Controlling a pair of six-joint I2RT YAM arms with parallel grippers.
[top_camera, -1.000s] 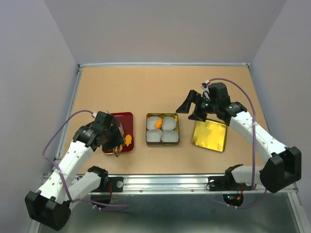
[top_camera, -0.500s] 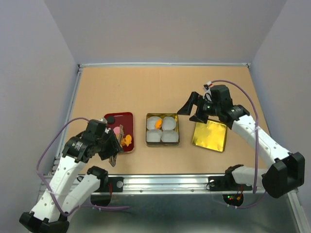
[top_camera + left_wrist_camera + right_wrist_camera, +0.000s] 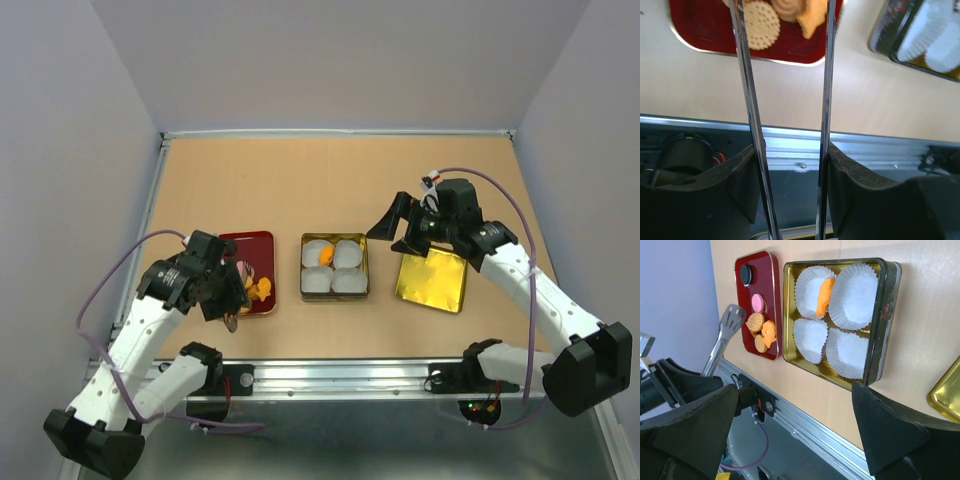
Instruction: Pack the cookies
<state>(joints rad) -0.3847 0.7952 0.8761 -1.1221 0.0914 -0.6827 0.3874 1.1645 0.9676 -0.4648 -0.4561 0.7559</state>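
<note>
Right now my left gripper (image 3: 228,298) is clamped on a pair of metal tongs (image 3: 828,75), pads pressed vs. the two arms, well above the near end of the red tray (image 3: 258,243). My right gripper (image 3: 398,232) hangs w/ jaws spread wide above the table (image 3: 300,180), between the gold tin (image 3: 335,297) and its lid (image 3: 432,280).

As for the cookies (image 3: 762,332), most sit on the red tray. One orange piece (image 3: 825,296) lies tilted in the tin, in the far-left of the four white paper cups (image 3: 348,280), at the edge next to its neighbour.

Top cam: my left arm (image 3: 150,320) covers much of the tray, so only a bit of orange and pink shows by the tongs. Right wrist cam gives the whole tray: a dark round one (image 3: 746,274) at the far end, a pink one (image 3: 758,302) next, then two tan ones and an orange one bunched at the near end. A slotted tong head sits just beside them; touching or not, can't tell. Left wrist cam sees only that near end: a dotted round biscuit, a swirled one and an angular orange one. The tong arms run up past them out of frame, one arm crossing the dotted biscuit's edge. The lid shows whole only from above; the right wrist cam catches just a corner.

The table is plain tan board w/ a metal rail (image 3: 340,378) along the near edge. Walls (image 3: 330,60) on three sides are pale grey-lilac. Purple cables (image 3: 100,300) loop off both arms.
</note>
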